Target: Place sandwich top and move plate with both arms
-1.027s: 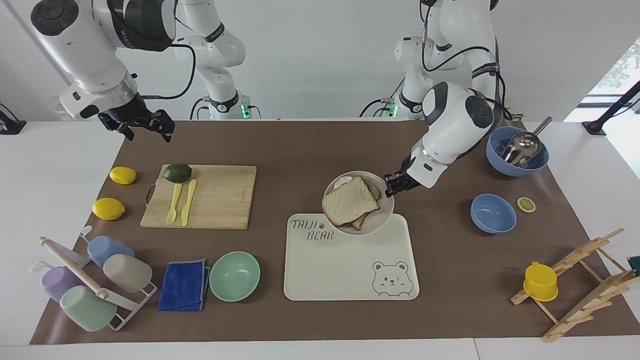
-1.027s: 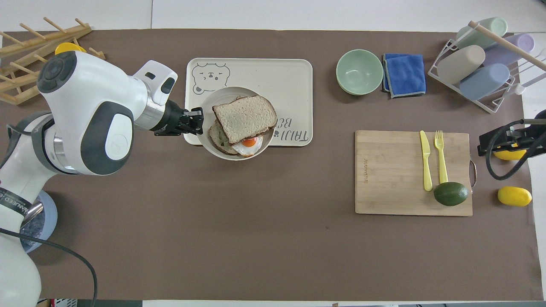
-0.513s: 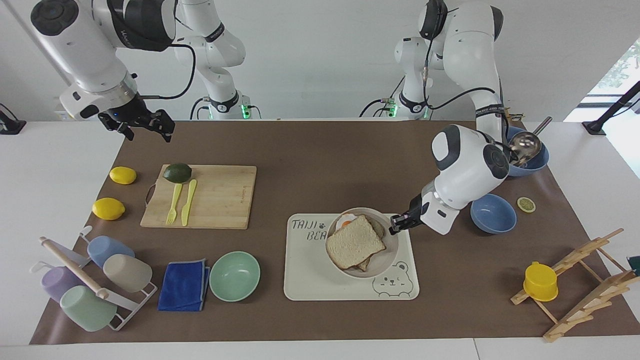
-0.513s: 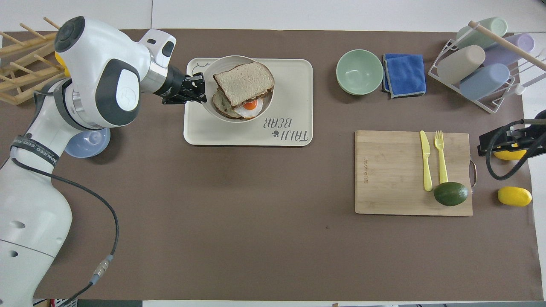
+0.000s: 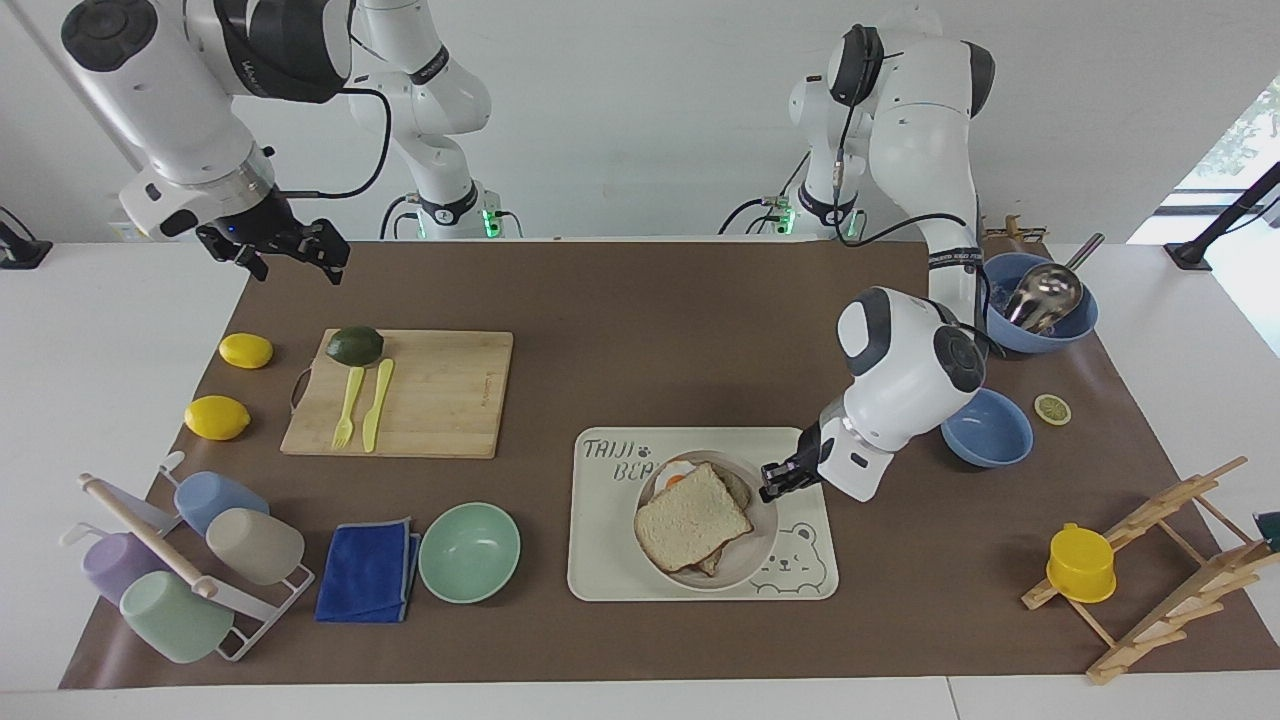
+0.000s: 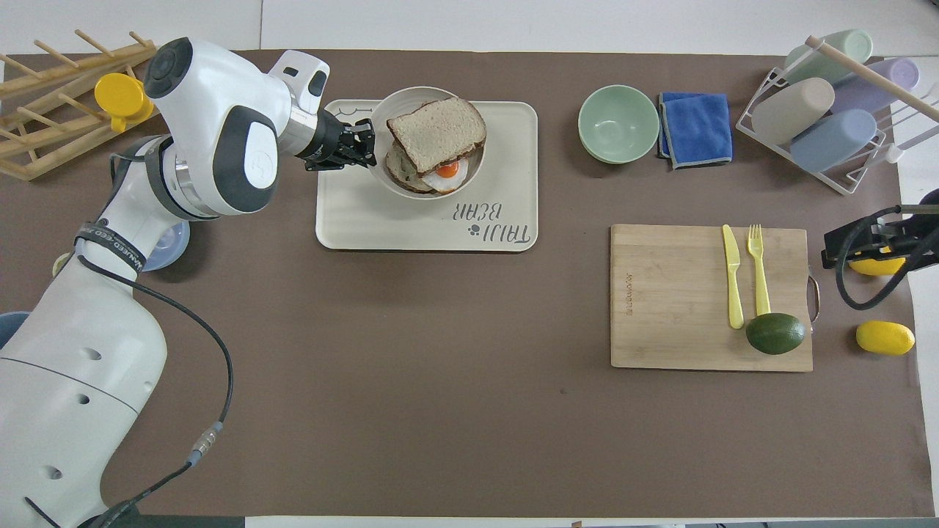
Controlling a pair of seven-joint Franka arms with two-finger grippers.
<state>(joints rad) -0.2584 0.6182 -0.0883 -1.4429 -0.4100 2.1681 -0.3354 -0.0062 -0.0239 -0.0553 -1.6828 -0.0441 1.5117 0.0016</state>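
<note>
The off-white plate (image 5: pixel 752 560) is over the cream bear-printed tray (image 5: pixel 640 575); I cannot tell whether it rests on it. The sandwich top (image 5: pixel 690 518), a plain speckled slice, lies askew on the slice bearing a fried egg (image 6: pixel 447 171). My left gripper (image 5: pixel 775 485) is shut on the plate's rim at the side toward the left arm's end. In the overhead view the left gripper (image 6: pixel 364 147) meets the plate (image 6: pixel 383 121) just left of the top slice (image 6: pixel 436 125). My right gripper (image 5: pixel 290 250) waits open and empty, in the air above the middle of the mat's edge at the right arm's end.
A mint-green bowl (image 5: pixel 469 552) and blue cloth (image 5: pixel 368 570) lie beside the tray. The cutting board (image 5: pixel 440 395) holds an avocado, fork and knife. Two blue bowls (image 5: pixel 986 427) are under the left arm. A cup rack (image 5: pixel 180 560), two lemons (image 5: pixel 217 417) and a wooden rack (image 5: pixel 1170 560) line the ends.
The left arm carried the plate with the sandwich away from the robots, from the tray's near edge to over its middle, then a little toward the right arm's end. The right arm stayed still.
</note>
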